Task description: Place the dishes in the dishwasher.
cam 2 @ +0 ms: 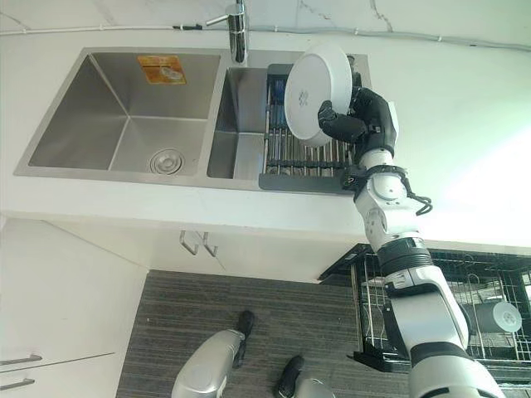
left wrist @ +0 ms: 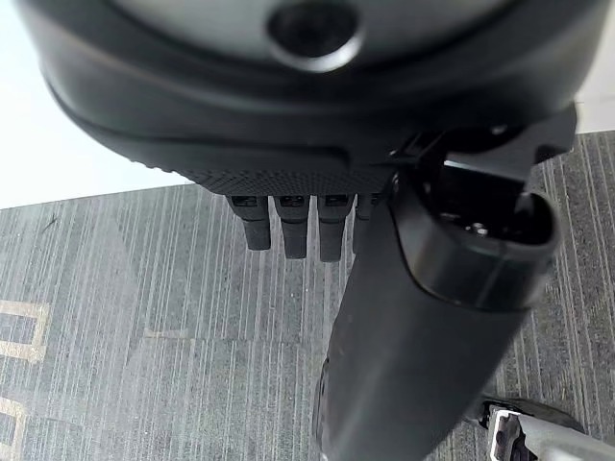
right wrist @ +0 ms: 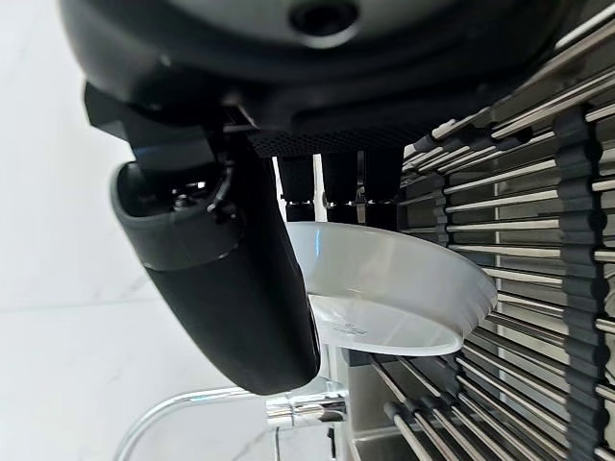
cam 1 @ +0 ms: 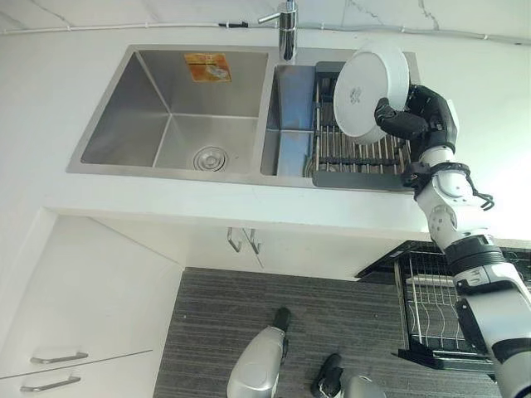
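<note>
A white plate (cam 1: 369, 89) stands on edge in the air above the dark drying rack (cam 1: 357, 157) that lies over the right basin of the sink. My right hand (cam 1: 411, 118) is shut on the plate's right rim, thumb across its underside and fingers behind it. In the right wrist view the plate (right wrist: 394, 288) shows past the thumb (right wrist: 231, 288), with the rack's bars (right wrist: 519, 211) behind. My left hand (left wrist: 288, 226) hangs low over the grey floor, its fingers straight and holding nothing. The pulled-out dishwasher basket (cam 2: 489, 315) sits at the lower right with a white cup (cam 2: 499, 316) in it.
A steel double sink (cam 1: 178, 112) is set in the white counter, with a tap (cam 1: 287, 29) at the back and an orange sticker (cam 1: 207, 66) on the left basin's wall. White drawers with handles (cam 1: 58, 358) are at the lower left.
</note>
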